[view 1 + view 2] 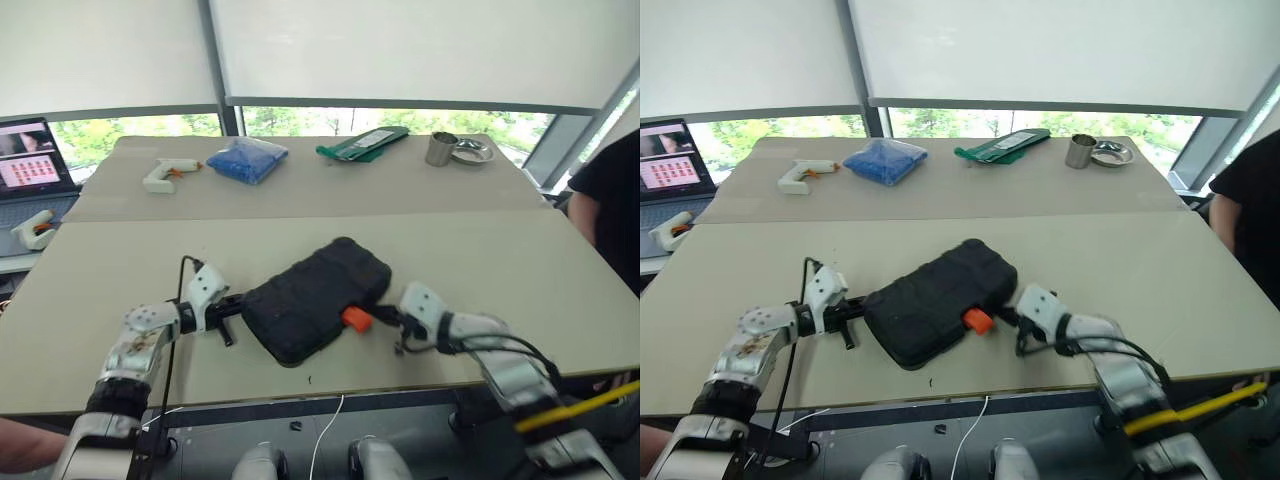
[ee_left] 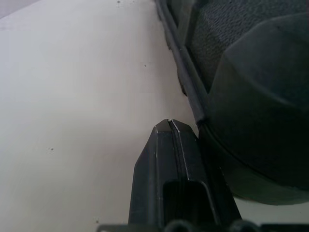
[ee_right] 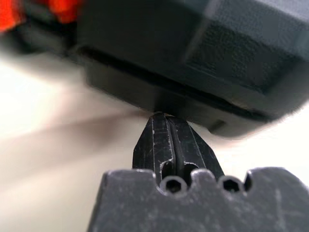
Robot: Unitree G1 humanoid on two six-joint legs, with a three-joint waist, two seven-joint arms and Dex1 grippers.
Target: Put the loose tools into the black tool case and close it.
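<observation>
Office or lab: laptop (image 1: 30, 160), worktables (image 1: 120, 290), window blinds (image 1: 420, 50).

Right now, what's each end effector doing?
Left end effector: shut, empty, beside the closed black tool case.
Right end effector: shut, empty, at the case's edge.

The black tool case (image 1: 315, 298) lies shut, so whatever is inside it is hidden. In the right wrist view its orange latch (image 3: 63, 7) is a blur cut off by the picture's edge, and the case itself runs past the frame. A person (image 1: 612, 205) at the desk's (image 1: 520, 270) far right is cut off at the edge. The laptop (image 1: 30, 160) is partly out of frame, its screen too small to read.
</observation>
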